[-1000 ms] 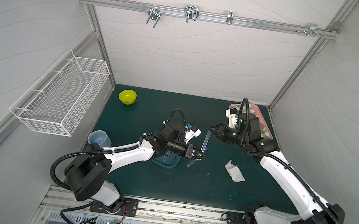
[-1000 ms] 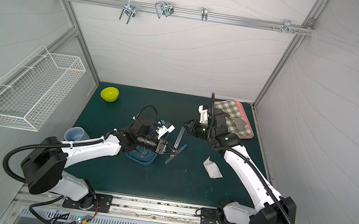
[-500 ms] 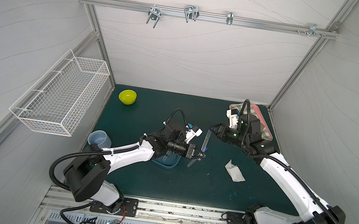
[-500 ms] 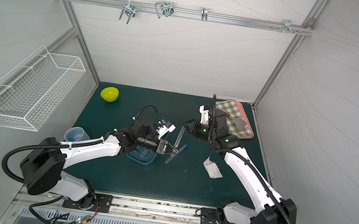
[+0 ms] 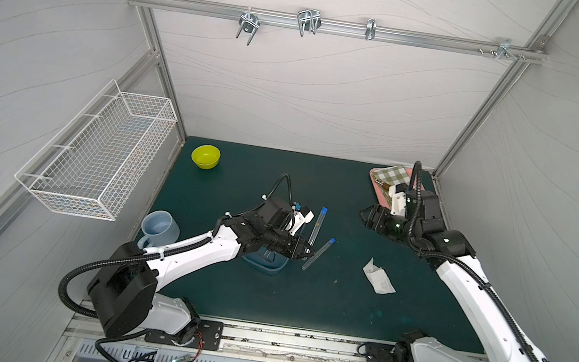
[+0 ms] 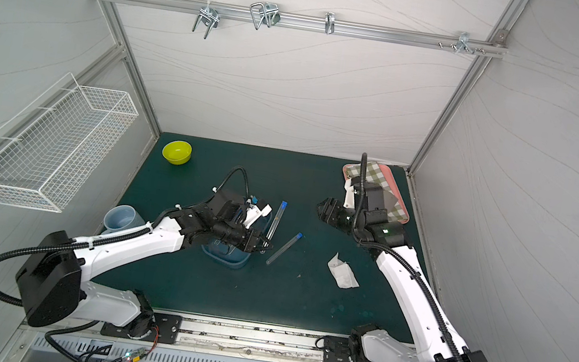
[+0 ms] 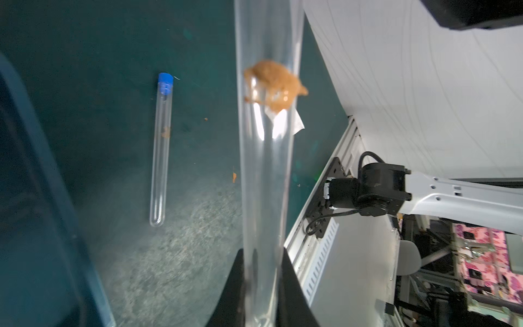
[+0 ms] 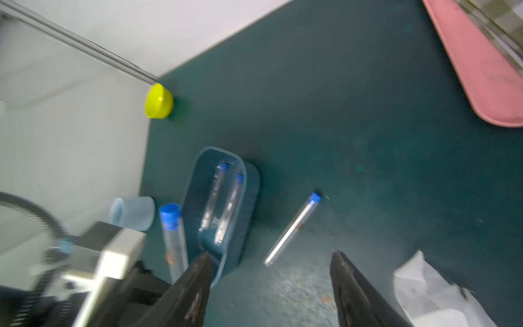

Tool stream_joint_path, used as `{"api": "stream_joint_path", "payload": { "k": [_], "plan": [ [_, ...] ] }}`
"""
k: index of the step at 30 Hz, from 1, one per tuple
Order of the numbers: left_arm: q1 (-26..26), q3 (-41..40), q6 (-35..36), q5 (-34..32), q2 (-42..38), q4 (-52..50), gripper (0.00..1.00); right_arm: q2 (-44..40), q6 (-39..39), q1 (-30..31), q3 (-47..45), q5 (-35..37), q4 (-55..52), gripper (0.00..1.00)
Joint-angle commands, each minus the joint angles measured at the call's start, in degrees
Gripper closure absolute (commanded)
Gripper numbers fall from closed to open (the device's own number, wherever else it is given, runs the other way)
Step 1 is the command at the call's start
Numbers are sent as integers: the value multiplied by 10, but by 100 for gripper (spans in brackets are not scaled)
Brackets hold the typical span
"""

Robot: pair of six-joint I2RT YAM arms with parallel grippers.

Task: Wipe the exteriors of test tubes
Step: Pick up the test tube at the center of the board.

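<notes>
My left gripper (image 5: 309, 249) (image 7: 261, 283) is shut on the lower end of a clear, blue-capped test tube (image 5: 317, 227) (image 7: 266, 141), which carries an orange smear (image 7: 273, 85). It is held above the mat beside the blue tray (image 5: 263, 265) (image 8: 252, 192). A second test tube (image 5: 318, 253) (image 8: 291, 229) lies on the mat to the right of the tray. Two more tubes (image 8: 215, 195) lie inside the tray. My right gripper (image 5: 362, 216) (image 8: 270, 254) hovers open and empty to the right of the held tube. A crumpled white wipe (image 5: 378, 277) (image 8: 433, 294) lies on the mat nearby.
A yellow bowl (image 5: 205, 155) stands at the back left and a pale blue mug (image 5: 159, 227) near the left edge. A pink tray (image 6: 399, 202) with a checked cloth sits at the back right, partly under my right arm. A wire basket (image 5: 97, 157) hangs on the left wall.
My right gripper has opened, let go of the tube's capped end and drawn back to the right. My left gripper has closed tighter on the tube.
</notes>
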Motion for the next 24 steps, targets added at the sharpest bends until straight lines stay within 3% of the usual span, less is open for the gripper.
{"api": "stream_joint_path", "payload": {
  "k": [1, 7, 11, 15, 24],
  "plan": [
    [0, 27, 43, -39, -18, -42, 97, 6, -43, 0, -66, 39, -104, 38],
    [1, 26, 50, -43, -32, -46, 96, 15, -22, 27, -145, 64, -82, 44],
    [1, 26, 51, -38, -34, -43, 96, 57, -28, 48, -143, 81, -81, 44],
    [2, 20, 49, -37, -41, -41, 96, 97, -34, 83, -125, 143, -116, 38],
    [11, 4, 51, -24, -57, -34, 96, 136, -61, 66, -111, 180, -136, 43]
  ]
}}
